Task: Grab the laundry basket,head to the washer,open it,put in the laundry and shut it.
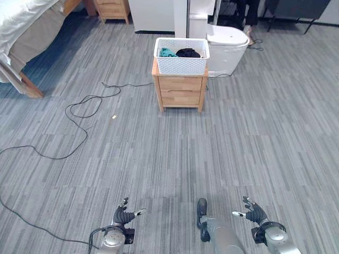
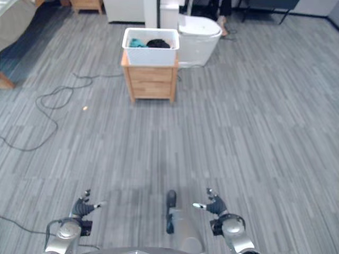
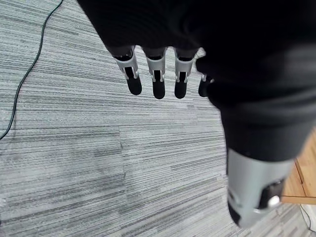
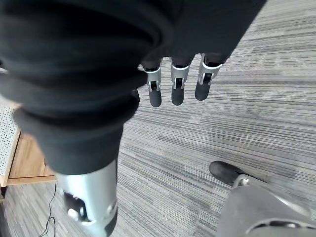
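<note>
Grey striped carpet point(image 1: 212, 153) stretches ahead of us to a white perforated plastic laundry basket point(image 1: 181, 63) holding teal and black clothes, atop a small wooden two-drawer cabinet point(image 1: 180, 91). Our left hand point(image 1: 124, 215) and right hand point(image 1: 255, 213) hang low, well short of it, fingers relaxed, empty.

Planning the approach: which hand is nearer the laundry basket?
Roughly equal. The left hand hangs low, left of the laundry basket; the right hand low and right, both far back.
</note>
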You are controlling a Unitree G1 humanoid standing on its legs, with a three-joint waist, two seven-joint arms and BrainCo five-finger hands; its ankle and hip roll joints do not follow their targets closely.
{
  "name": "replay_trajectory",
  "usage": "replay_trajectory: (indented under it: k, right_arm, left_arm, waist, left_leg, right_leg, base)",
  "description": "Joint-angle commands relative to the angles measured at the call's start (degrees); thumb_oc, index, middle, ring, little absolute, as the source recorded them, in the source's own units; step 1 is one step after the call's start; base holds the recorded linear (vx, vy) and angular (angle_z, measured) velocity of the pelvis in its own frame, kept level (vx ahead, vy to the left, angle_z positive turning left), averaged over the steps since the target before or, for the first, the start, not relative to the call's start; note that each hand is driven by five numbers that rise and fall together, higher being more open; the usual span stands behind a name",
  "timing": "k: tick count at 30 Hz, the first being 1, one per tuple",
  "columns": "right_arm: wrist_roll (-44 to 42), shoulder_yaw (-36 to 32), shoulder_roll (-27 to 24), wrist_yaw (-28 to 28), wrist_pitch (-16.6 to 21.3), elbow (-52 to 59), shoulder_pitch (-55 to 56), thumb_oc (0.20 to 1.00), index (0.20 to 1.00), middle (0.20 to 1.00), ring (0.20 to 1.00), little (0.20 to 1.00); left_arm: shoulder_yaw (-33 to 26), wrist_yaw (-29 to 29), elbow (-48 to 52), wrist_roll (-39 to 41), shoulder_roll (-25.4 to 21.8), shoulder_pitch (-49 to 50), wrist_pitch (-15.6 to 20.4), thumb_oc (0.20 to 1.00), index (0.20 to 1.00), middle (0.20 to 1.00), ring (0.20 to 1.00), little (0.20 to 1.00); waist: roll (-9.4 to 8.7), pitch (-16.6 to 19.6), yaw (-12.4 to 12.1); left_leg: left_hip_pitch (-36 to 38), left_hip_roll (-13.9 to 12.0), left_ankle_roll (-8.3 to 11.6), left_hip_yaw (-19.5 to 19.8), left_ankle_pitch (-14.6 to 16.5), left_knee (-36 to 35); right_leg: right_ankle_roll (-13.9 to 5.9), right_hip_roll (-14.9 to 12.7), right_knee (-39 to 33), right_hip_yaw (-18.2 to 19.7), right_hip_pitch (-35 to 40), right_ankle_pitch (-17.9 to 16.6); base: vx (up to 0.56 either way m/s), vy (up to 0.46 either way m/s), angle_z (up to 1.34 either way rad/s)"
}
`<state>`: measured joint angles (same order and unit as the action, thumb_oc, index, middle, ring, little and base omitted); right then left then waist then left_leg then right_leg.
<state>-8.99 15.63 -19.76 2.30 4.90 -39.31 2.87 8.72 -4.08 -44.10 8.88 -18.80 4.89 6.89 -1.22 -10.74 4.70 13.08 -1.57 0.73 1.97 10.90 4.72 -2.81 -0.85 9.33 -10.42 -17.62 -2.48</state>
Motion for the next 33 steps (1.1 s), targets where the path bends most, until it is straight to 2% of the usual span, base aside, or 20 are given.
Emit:
replay_trajectory:
  k: [1, 2, 3, 4, 6, 7, 9, 10, 15, 18, 19, 20, 23, 25, 27, 29, 30, 33]
  right_arm:
    - [-0.6, -0.1, -1.8, 0.2, 2.6, 1.8, -0.1, 1.000, 1.000, 1.000, 1.000, 1.000]
    - [-0.8, 0.1, -2.1, 0.2, 2.6, 1.4, -0.2, 1.000, 1.000, 1.000, 1.000, 1.000]
    - [-1.0, 0.1, -2.5, 0.5, 2.4, 1.3, -0.5, 1.000, 1.000, 1.000, 1.000, 1.000]
    - [-1.0, 0.1, -2.5, 0.5, 2.5, 1.3, -0.5, 1.000, 1.000, 1.000, 1.000, 1.000]
    - [-1.3, 0.0, -2.8, 0.8, 2.5, 1.0, -0.8, 1.000, 1.000, 1.000, 1.000, 1.000]
    - [-1.1, 0.0, -3.1, 1.0, 2.4, 0.9, -0.9, 1.000, 1.000, 1.000, 1.000, 1.000]
    - [-0.8, 0.1, -3.3, 1.2, 2.4, 0.7, -1.2, 1.000, 1.000, 1.000, 1.000, 1.000]
    - [-0.6, 0.1, -3.2, 1.8, 2.5, 0.3, -1.4, 1.000, 1.000, 1.000, 1.000, 1.000]
    - [-0.3, -0.1, -2.5, 2.1, 2.5, -0.2, -1.5, 1.000, 1.000, 1.000, 1.000, 1.000]
    - [-0.2, -0.1, -2.4, 2.2, 2.5, -0.3, -1.8, 1.000, 1.000, 1.000, 1.000, 1.000]
    - [0.2, -0.2, -1.8, 1.6, 2.5, -0.4, -1.4, 1.000, 1.000, 1.000, 1.000, 1.000]
    - [-0.1, -0.4, -1.2, 1.6, 2.4, -0.5, -1.5, 1.000, 1.000, 1.000, 1.000, 1.000]
    - [-0.9, -0.3, 0.2, 0.7, 2.6, -0.2, -1.9, 1.000, 1.000, 1.000, 1.000, 1.000]
    - [-1.3, 0.7, 0.9, 0.3, 2.6, 2.1, -3.4, 1.000, 1.000, 1.000, 1.000, 1.000]
    - [-1.1, 1.0, 0.8, 0.3, 2.7, 2.8, -3.6, 1.000, 1.000, 1.000, 1.000, 1.000]
    - [-0.7, 1.6, 0.6, 0.2, 2.5, 3.4, -4.0, 1.000, 1.000, 1.000, 1.000, 1.000]
    - [-0.3, 2.3, 0.1, 0.2, 2.4, 3.6, -4.0, 1.000, 1.000, 1.000, 1.000, 1.000]
    - [0.2, 2.9, 0.2, 0.0, 2.2, 2.1, -3.9, 1.000, 1.000, 1.000, 1.000, 1.000]
  left_arm:
    - [0.1, 0.6, 1.3, 0.6, -1.7, 0.6, 1.4, 1.000, 1.000, 1.000, 1.000, 1.000]
    - [0.6, 0.6, 0.9, 0.6, -1.5, 0.3, 1.4, 1.000, 1.000, 1.000, 1.000, 1.000]
    - [1.2, 0.7, 0.7, 0.9, -1.2, -0.4, 1.3, 1.000, 1.000, 1.000, 1.000, 1.000]
    - [1.2, 0.7, 0.7, 0.9, -1.2, -0.4, 1.3, 1.000, 1.000, 1.000, 1.000, 1.000]
    - [1.7, 0.6, 0.4, 0.8, -1.1, -0.9, 1.3, 1.000, 1.000, 1.000, 1.000, 1.000]
    - [1.8, 0.5, 1.0, 0.2, -1.4, -0.8, 1.3, 1.000, 1.000, 1.000, 1.000, 1.000]
    - [1.5, 0.3, 1.2, 0.3, -1.6, -0.8, 1.3, 1.000, 1.000, 1.000, 1.000, 1.000]
    - [0.9, -0.1, 0.9, 0.6, -1.7, -0.7, 1.3, 1.000, 1.000, 1.000, 1.000, 1.000]
    - [-0.1, -0.7, -0.7, 1.0, -1.4, -0.2, 1.2, 1.000, 1.000, 1.000, 1.000, 1.000]
    - [-0.3, -1.0, -1.1, 1.1, -1.5, -0.3, 1.2, 1.000, 1.000, 1.000, 1.000, 1.000]
    - [-0.7, -0.7, -1.1, 0.7, -1.7, 0.4, 1.2, 1.000, 1.000, 1.000, 1.000, 1.000]
    - [-0.7, -0.6, -2.2, 0.3, -1.8, -0.1, 1.2, 1.000, 1.000, 1.000, 1.000, 1.000]
    - [-0.3, -0.4, -2.5, -0.3, -2.8, -0.5, 1.0, 1.000, 1.000, 1.000, 1.000, 1.000]
    - [-0.2, -0.5, -1.2, -0.5, -4.5, -1.4, 0.9, 1.000, 1.000, 1.000, 1.000, 1.000]
    - [-0.2, -0.6, -0.8, -0.6, -4.7, -1.5, 0.9, 1.000, 1.000, 1.000, 1.000, 1.000]
    - [-0.1, -0.5, -0.5, -0.2, -4.6, -1.5, 0.8, 1.000, 1.000, 1.000, 1.000, 1.000]
    - [0.3, -0.6, -1.4, 0.3, -4.1, -1.8, 0.8, 1.000, 1.000, 1.000, 1.000, 1.000]
    - [1.0, -0.5, -2.2, 0.1, -2.8, -2.4, 1.3, 1.000, 1.000, 1.000, 1.000, 1.000]
  waist:
    - [-1.39, 3.6, 1.4]
    - [-1.33, 3.8, 1.5]
    - [-1.88, 3.3, 1.4]
    - [-1.79, 3.3, 1.4]
    - [-2.52, 2.8, 0.6]
    - [-2.89, 2.0, -0.3]
    - [-2.70, 0.9, -1.6]
    - [-2.21, 0.1, -3.0]
    - [-2.15, 0.1, -4.8]
    - [-2.38, 0.3, -5.3]
    - [-2.26, 1.7, -5.6]
    - [-3.04, 2.6, -5.5]
    - [-4.77, 3.6, -5.2]
    - [-4.83, 2.7, -4.5]
    - [-4.47, 2.2, -4.1]
    - [-3.63, 1.5, -3.4]
    - [-2.86, 0.0, -2.0]
    - [-2.74, -1.1, -0.3]
  left_leg:
    - [-3.9, 2.5, 2.78, -3.1, -1.6, 7.5]
    - [-5.3, 1.6, 3.84, -4.1, -3.9, 10.8]
    - [-9.1, 0.5, 3.13, -6.5, -4.2, 13.5]
    - [-9.2, 0.4, 3.13, -6.5, -3.9, 13.8]
    - [-13.5, 0.6, 1.38, -8.5, -1.1, 12.4]
    - [-18.1, 0.8, 0.87, -9.1, -1.4, 10.4]
    - [-22.5, 0.2, 1.20, -9.9, -6.3, 6.8]
    - [-25.5, -0.6, 2.05, -10.1, -11.5, 1.6]
    - [-28.0, -2.1, 2.70, -11.1, -14.9, -5.8]
    - [-28.7, -2.7, 2.97, -11.3, -15.8, -5.4]
    - [-26.9, -2.9, 2.41, -11.1, -17.2, -5.6]
    - [-27.4, -2.5, 1.79, -11.5, -16.1, -2.0]
    - [-26.3, -0.6, -0.11, -11.8, -12.7, 1.1]
    - [-23.3, 0.7, -2.63, -12.5, -8.7, 2.2]
    - [-21.6, 1.1, -3.05, -12.5, -7.8, 1.8]
    - [-18.8, 1.5, -3.41, -11.9, -6.6, 0.6]
    - [-15.3, 2.5, -3.63, -10.8, -4.9, -0.5]
    - [-10.9, 4.5, -3.05, -8.8, -2.0, -0.6]
  right_leg:
    - [-2.00, -0.9, -4.7, 1.5, 7.5, 3.6]
    - [-1.35, -0.6, -5.1, 1.5, 8.8, 4.5]
    - [-0.57, -1.1, -5.4, 1.4, 10.8, 6.3]
    - [-0.56, -1.0, -5.3, 1.4, 10.8, 6.4]
    - [-0.57, -1.7, -5.7, 1.6, 12.7, 7.8]
    - [-0.59, -2.1, -5.9, 1.8, 14.3, 8.8]
    - [-0.31, -1.4, -6.3, 2.0, 16.4, 9.9]
    - [-0.22, -0.1, -6.6, 2.6, 18.7, 11.3]
    - [-0.12, 0.8, -6.2, 4.4, 23.1, 13.9]
    - [-0.34, 0.9, -6.1, 5.7, 25.1, 14.6]
    - [-0.95, 0.7, -5.9, 6.8, 27.0, 15.4]
    - [-1.90, -1.2, -5.1, 7.5, 27.7, 15.1]
    - [-4.37, -3.4, 1.4, 9.4, 25.4, 11.7]
    - [-6.48, -4.2, 12.9, 9.5, 17.6, 4.6]
    - [-6.25, -4.0, 14.3, 9.0, 14.7, 4.2]
    - [-5.55, -3.4, 13.1, 7.1, 11.3, 5.4]
    - [-4.54, -2.2, 7.9, 5.0, 6.1, 6.8]
    - [-5.31, -2.4, -3.0, 3.1, 2.9, 3.7]
  base:
    - [0.26, -0.164, 0.24]
    - [0.29, -0.185, 0.05]
    - [0.20, -0.123, -0.01]
    - [0.18, -0.083, -0.04]
    - [0.21, -0.045, -0.17]
    - [0.27, -0.039, -0.11]
    - [0.29, -0.011, 0.06]
    - [0.35, 0.025, -0.30]
    - [0.30, 0.063, -0.46]
    - [0.36, 0.152, -0.37]
    - [0.55, 0.313, -0.34]
    - [0.69, 0.414, -0.38]
    - [0.42, 0.286, -0.37]
    - [0.39, 0.289, -0.22]
    - [0.22, 0.136, -0.09]
    - [0.37, 0.149, -0.20]
    - [0.56, 0.101, -0.13]
    - [0.58, -0.065, 0.33]
